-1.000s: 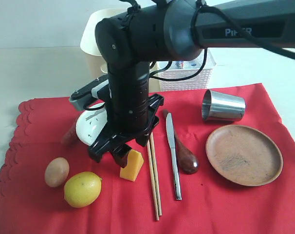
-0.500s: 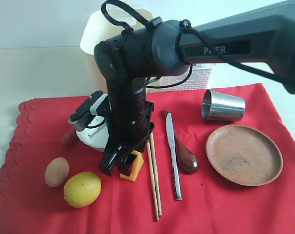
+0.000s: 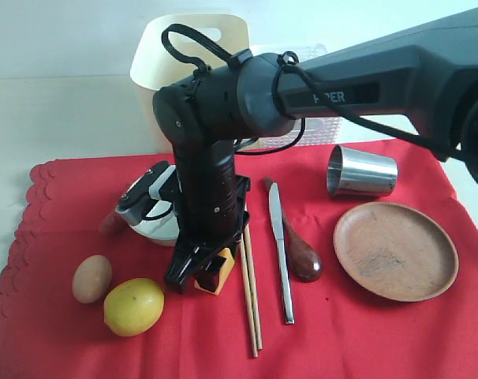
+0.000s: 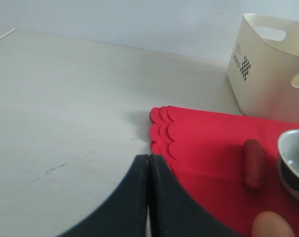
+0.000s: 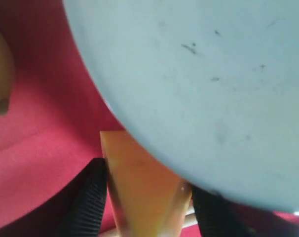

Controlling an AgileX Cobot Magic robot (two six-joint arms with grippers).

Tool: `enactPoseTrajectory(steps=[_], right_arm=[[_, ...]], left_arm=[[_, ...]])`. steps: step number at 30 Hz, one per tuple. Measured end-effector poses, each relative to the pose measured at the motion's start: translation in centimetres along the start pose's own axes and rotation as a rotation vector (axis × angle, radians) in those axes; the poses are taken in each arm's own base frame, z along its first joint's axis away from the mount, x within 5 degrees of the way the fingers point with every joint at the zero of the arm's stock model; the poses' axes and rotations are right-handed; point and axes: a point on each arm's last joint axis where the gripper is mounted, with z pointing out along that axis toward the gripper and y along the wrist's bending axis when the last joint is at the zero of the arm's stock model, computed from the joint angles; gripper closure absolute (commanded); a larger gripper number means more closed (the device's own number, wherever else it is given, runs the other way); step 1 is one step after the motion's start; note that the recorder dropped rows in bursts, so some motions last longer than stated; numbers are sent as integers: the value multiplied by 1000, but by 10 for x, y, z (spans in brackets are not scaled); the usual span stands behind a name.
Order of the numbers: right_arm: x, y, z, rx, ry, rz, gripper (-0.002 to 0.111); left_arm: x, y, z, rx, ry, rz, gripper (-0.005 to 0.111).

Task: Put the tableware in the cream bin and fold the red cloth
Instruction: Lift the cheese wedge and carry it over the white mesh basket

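The right end effector (image 3: 198,276) is seen, in the exterior view, standing low over the cheese wedge (image 3: 218,272), the pale bowl (image 3: 147,227) just beside it on the red cloth (image 3: 365,332). In the left wrist view, the left end effector (image 4: 148,159) is pressed together above the bench (image 4: 65,108). In the right wrist view, jaws flank the cheese wedge; a pinch cannot be confirmed.

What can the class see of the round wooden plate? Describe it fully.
The wooden plate is round, brown and shallow, with a raised rim and pale scuffs in its middle. It lies flat, right way up and empty, on the red cloth, on the right of the exterior view. The steel cup lies on its side behind it, not touching. Only the cloth touches it.
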Motion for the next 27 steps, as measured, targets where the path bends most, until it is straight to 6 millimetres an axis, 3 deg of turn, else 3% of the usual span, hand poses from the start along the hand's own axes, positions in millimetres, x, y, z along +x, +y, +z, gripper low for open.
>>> enactPoseTrajectory(steps=[7, 27], right_arm=[[4, 2, -16, 0, -5, -3, 108], [49, 23, -145, 49, -263, 85, 108]], left_arm=[[0, 0, 0, 0, 0, 0, 107], [0, 0, 0, 0, 0, 0, 107]])
